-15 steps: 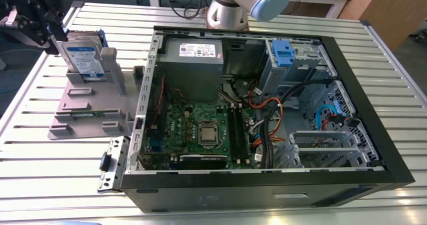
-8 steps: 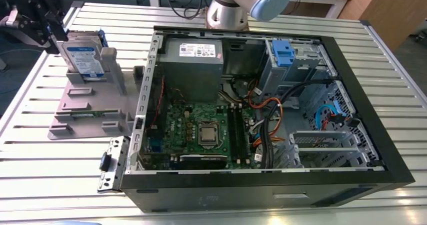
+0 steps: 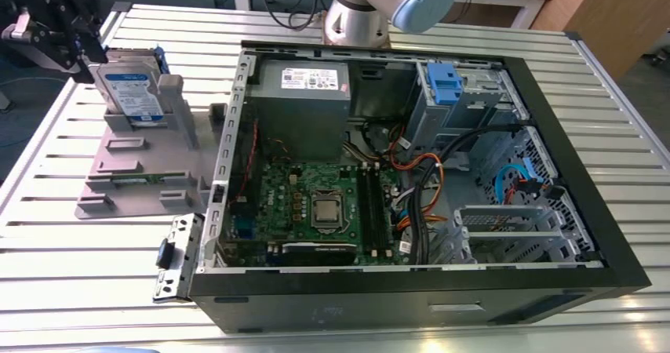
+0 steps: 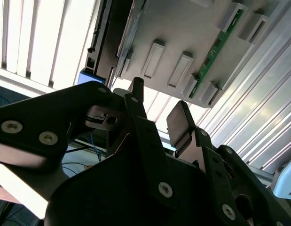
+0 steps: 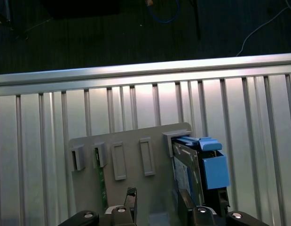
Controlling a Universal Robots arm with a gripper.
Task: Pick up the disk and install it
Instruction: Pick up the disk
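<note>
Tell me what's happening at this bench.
A Universal Robots arm has its gripper open, close to the disk but not gripping it. The disk stands upright in a grey holder on the slatted metal table, at the exterior view's left. The open computer case lies beside the holder, and the disk is not yet in it.
</note>
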